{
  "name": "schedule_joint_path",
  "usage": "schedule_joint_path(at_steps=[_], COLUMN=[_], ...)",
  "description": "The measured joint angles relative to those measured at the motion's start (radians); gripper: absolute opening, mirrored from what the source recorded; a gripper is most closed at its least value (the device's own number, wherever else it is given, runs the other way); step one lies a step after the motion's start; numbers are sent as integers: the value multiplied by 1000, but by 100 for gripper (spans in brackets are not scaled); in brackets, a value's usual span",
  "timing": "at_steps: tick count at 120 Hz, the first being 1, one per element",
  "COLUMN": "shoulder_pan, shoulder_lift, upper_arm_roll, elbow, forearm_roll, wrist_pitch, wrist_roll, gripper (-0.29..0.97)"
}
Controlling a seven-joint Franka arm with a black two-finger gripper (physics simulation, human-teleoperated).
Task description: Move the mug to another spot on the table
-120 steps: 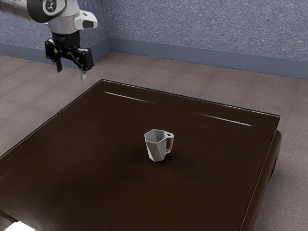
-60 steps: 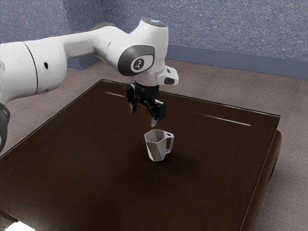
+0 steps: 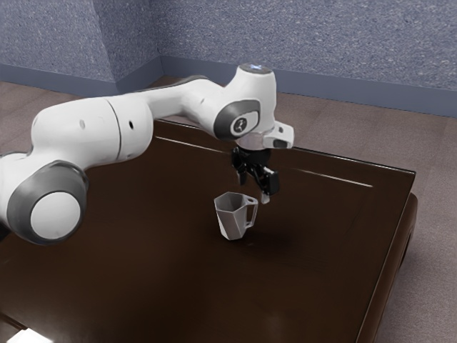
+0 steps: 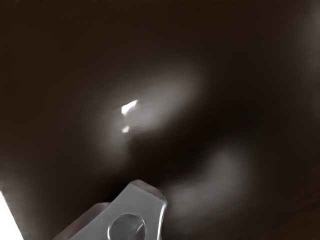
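— Where is the side camera?
— High, away from the surface (image 3: 143, 271), looking down across it toward the wall (image 3: 321, 43).
— And the other?
— On the hand (image 3: 255, 191), close above the surface, facing down. Both see the handle (image 4: 132, 217) of the mug (image 3: 233, 220).

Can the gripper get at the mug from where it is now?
Probably yes: the gripper hangs open just above the mug, over its handle side, with nothing between them, and the mug stands upright on the table.
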Motion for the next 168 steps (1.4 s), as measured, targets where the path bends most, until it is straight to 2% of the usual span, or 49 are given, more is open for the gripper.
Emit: schedule_joint_path(at_steps=[15, 38, 76, 147, 168], shoulder_pan=[8, 61, 80, 81, 80], shoulder_lift=[9, 59, 77, 131, 132], upper_arm_roll=[-7, -66, -72, -80, -76], elbow=[2, 18, 18, 48, 46], forearm_roll=[21, 42, 60, 63, 70], wrist_pitch=[8, 20, 20, 13, 22], wrist_roll=[91, 216, 377, 517, 522], gripper=[68, 68, 68, 67, 42])
